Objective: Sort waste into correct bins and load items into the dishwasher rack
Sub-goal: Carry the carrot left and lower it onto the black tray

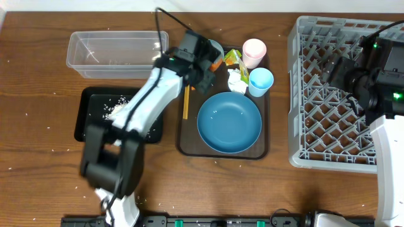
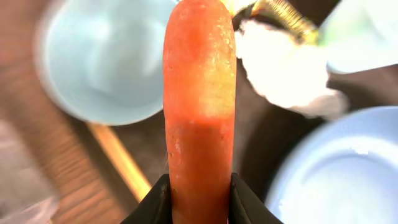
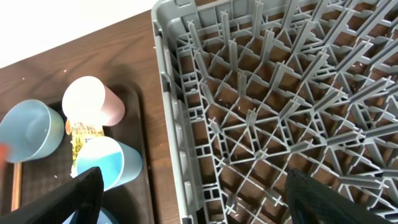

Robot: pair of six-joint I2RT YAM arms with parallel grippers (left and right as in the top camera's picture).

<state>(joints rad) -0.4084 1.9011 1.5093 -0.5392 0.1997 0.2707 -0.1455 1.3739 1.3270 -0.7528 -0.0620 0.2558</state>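
Observation:
My left gripper (image 2: pixel 199 190) is shut on the orange carrot-like stick (image 2: pixel 199 93), which sticks out past its black fingers (image 2: pixel 157 202). It hangs over the back of the serving tray (image 1: pixel 189 142), beside the small light-blue bowl (image 2: pixel 102 62), crumpled tissue (image 2: pixel 286 74) and chopsticks (image 1: pixel 186 101). The large blue dish (image 1: pixel 229 122), the pink cup (image 1: pixel 254 52), the light-blue cup (image 1: pixel 261 81) and the yellow-green wrapper (image 1: pixel 232 58) rest on that tray. My right gripper (image 3: pixel 205 199) stands open above the left part of the grey dishwasher rack (image 1: pixel 334 94), holding nothing.
The clear tub (image 1: pixel 117 53) stands at the back left. In front of it lies the black tray (image 1: pixel 95 113) with white rice (image 1: pixel 117 107) in it. Stray rice grains dot the wooden table. The left arm stretches across the black tray.

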